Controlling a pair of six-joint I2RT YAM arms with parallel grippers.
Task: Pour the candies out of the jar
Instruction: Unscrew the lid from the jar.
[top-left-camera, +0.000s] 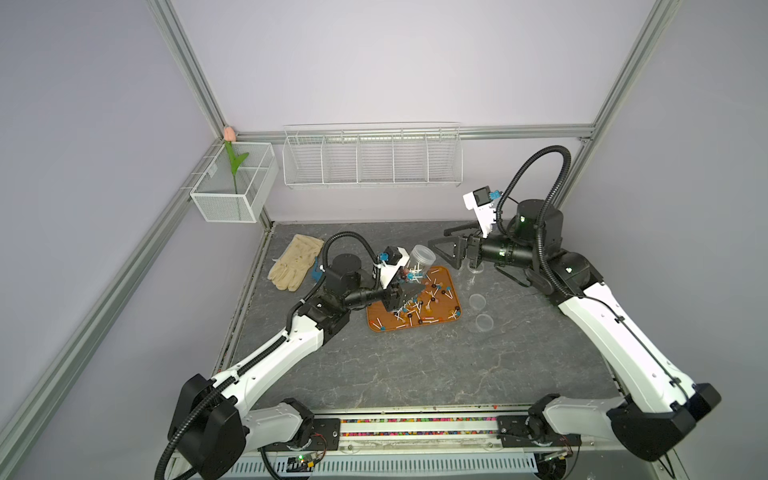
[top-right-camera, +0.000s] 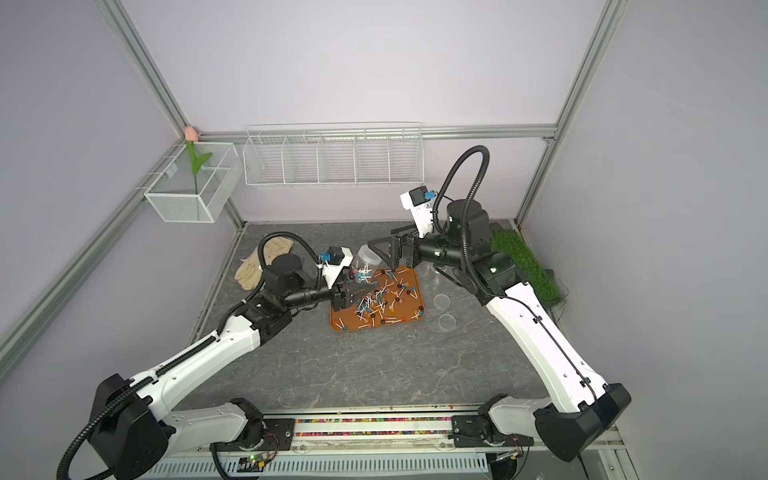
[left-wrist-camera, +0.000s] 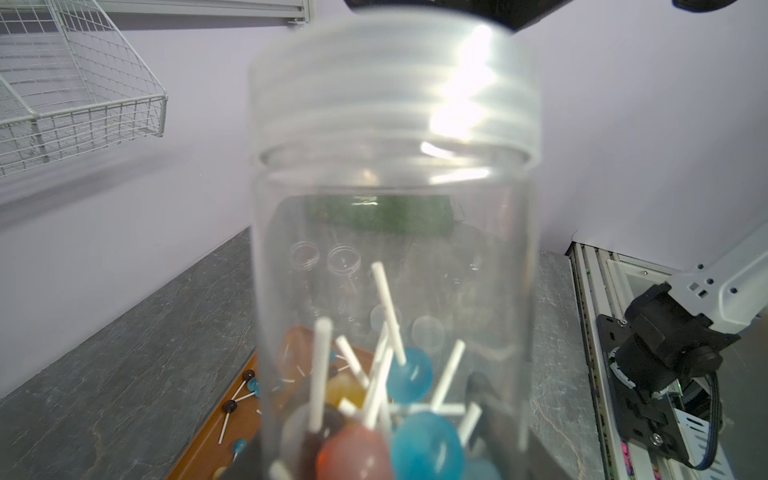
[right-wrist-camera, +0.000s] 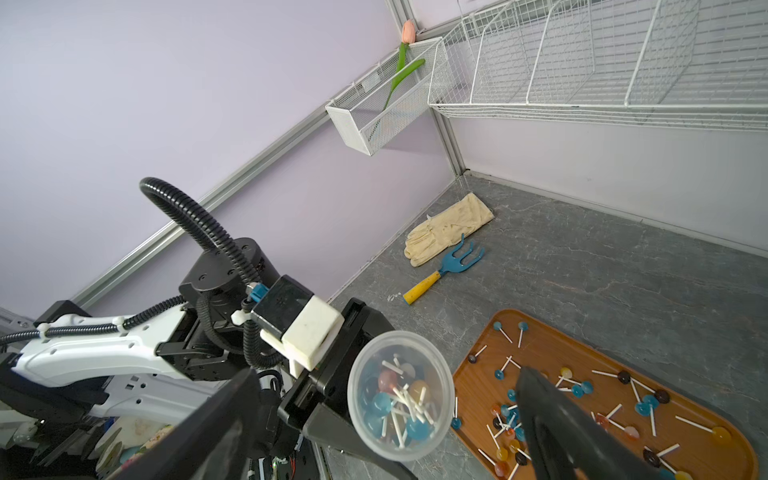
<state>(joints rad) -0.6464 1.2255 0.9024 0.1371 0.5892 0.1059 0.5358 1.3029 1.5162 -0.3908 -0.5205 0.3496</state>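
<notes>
The left hand (top-left-camera: 413, 289) pinches the clear jar (top-left-camera: 423, 258) near its base and holds it over the middle of the brown tray's far edge. The jar is tilted, with its lidded mouth pointing up and away. Many candies (top-left-camera: 432, 309) lie scattered on the tray, but a cluster sits in the bottom of the jar, so the pour looks unfinished. The right hand (top-left-camera: 438, 236) is spread wide and empty, just beside the jar's mouth.

The mouth hangs close to the tray's edge. If the jar tips from here once the lid is off, candies could drop onto the bare surface (top-left-camera: 415, 374), or bounce and roll over the low rim. The sticks inside cross one another, so they may wedge and then let go in one clump that scatters wide. The jar wall is smooth, and a quick turn of the wrist could make it twist or slide in the pinch. The right hand is so near that a small drift could knock the jar's rim and push the jar off target.
</notes>
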